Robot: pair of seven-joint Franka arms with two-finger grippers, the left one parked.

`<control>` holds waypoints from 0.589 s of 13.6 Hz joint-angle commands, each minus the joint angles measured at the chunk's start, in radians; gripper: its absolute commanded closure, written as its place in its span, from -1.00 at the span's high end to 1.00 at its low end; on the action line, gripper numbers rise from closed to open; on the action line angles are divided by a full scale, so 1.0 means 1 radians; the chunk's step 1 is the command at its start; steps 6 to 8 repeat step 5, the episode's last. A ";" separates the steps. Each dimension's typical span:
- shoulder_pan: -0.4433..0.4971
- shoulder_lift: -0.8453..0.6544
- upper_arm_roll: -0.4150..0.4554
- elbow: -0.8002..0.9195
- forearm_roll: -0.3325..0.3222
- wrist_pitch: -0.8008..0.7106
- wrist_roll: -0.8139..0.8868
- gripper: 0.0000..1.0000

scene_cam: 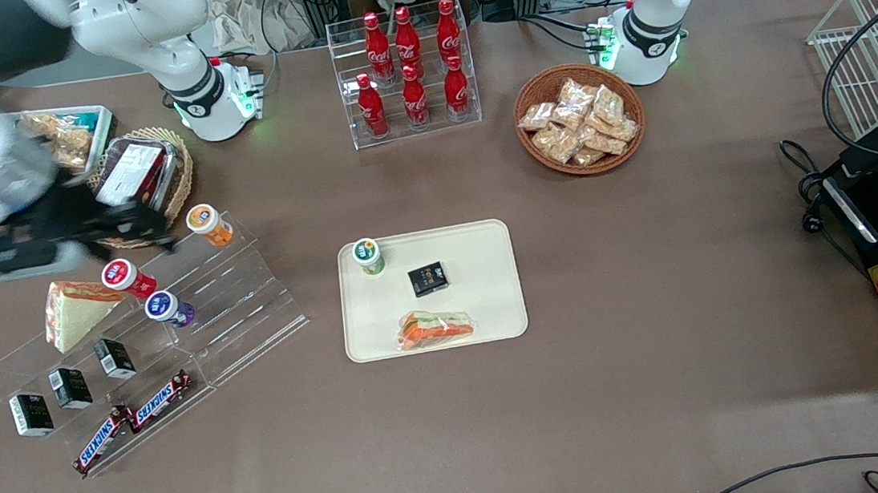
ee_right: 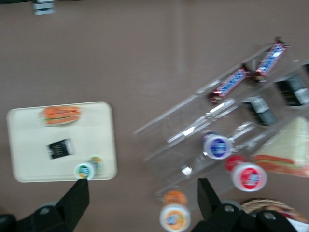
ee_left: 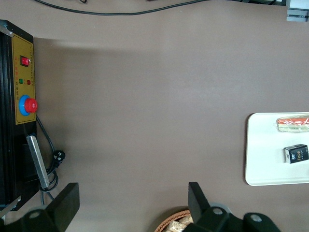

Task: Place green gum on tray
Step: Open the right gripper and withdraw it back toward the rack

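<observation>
While I hang above the working arm's end of the table, this is how things lie.

Gripper: my black two-finger gripper (scene_cam: 123, 224) is in the air over the top step of the clear acrylic stepped stand (scene_cam: 242, 297), close to the woven basket holding a wrapped dark package (scene_cam: 138, 175); it grips nothing.
Fingers: my fingers (ee_right: 77, 198) stand wide apart, with bare table showing between them in the right wrist view.
Green gum: the small green-bodied bottle with a white round lid and green-and-yellow label (scene_cam: 368, 256) stands upright on the tray, in the corner toward my arm's end and farther from the front camera; it is well apart from my gripper.
Tray: the large flat cream-coloured rectangular tray with rounded corners (scene_cam: 487, 242) lies at mid-table.
On the tray: a small black box (scene_cam: 428, 279) sits near the middle, just beside the gum but apart from it; a wrapped sandwich with orange filling (scene_cam: 436, 330) lies nearer the front camera than the box.
Stand: an orange-bodied bottle (scene_cam: 208, 224), a red-bodied bottle (scene_cam: 128, 278) and a purple-bodied bottle (scene_cam: 169, 308) lie on the upper steps, with a triangular wrapped sandwich (scene_cam: 75, 312) beside them; three small black boxes (scene_cam: 70, 388) sit lower, and two Snickers bars (scene_cam: 134, 421) lie on the lowest step.
</observation>
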 commanded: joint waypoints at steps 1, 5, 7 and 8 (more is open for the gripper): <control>-0.073 -0.012 0.011 -0.002 -0.015 -0.044 -0.064 1.00; -0.086 -0.009 0.009 0.001 -0.032 -0.068 -0.055 1.00; -0.086 -0.009 0.009 0.001 -0.032 -0.068 -0.055 1.00; -0.086 -0.009 0.009 0.001 -0.032 -0.068 -0.055 1.00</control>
